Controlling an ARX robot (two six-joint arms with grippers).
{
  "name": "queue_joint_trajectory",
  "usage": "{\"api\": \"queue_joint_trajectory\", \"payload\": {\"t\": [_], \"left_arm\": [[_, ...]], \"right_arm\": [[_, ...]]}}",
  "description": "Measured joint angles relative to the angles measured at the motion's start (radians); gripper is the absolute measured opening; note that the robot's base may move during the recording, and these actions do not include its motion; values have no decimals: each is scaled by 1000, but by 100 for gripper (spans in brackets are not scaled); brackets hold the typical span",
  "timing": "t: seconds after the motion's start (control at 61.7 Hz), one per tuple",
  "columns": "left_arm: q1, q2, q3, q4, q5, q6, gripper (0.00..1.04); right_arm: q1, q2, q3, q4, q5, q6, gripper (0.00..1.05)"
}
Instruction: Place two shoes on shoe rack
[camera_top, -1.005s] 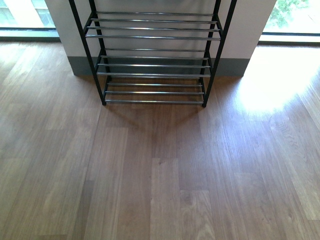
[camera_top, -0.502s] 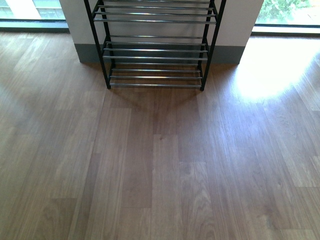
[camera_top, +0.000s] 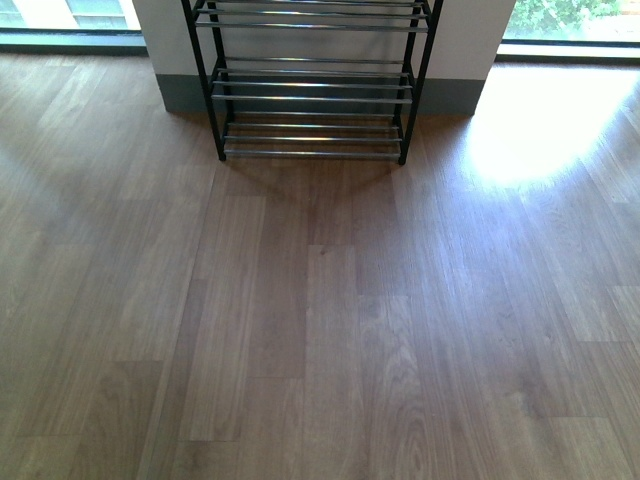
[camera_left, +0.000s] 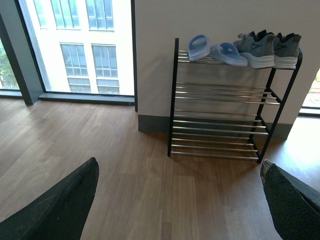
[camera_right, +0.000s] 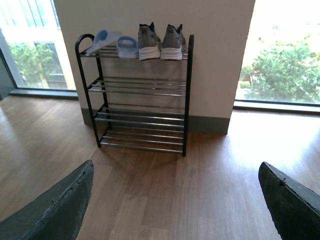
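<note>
1. The grey sneakers (camera_right: 160, 42) and blue slides (camera_right: 112, 44) sit on the shoe rack's (camera_right: 187, 100) top shelf.
2. Both the left gripper (camera_left: 175, 200) and right gripper (camera_right: 172, 200) are wide open, holding nothing.
3. The job looks done.

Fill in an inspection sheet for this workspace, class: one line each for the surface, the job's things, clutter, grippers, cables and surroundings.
Surface: wooden plank floor, bare, with a sunlit patch toward the right window.
Job's things: shoe rack stands against the wall; grey sneakers and pale blue slides sit side by side on its top shelf, one slide tilted. Lower shelves hold nothing.
Clutter: nothing seen.
Grippers: left gripper and right gripper both open, holding nothing, facing the rack from a distance.
Cables: nothing seen.
Surroundings: white wall with grey skirting, floor-length windows either side; buildings outside one, greenery outside the other.
</note>
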Motion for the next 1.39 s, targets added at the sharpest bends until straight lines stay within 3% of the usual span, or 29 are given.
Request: {"api": "queue_joint_trajectory", "payload": {"t": [1.393], "left_arm": [[0, 0, 0, 0, 0, 0, 95]], "right_arm": [[0, 0, 0, 0, 0, 0, 96]]}}
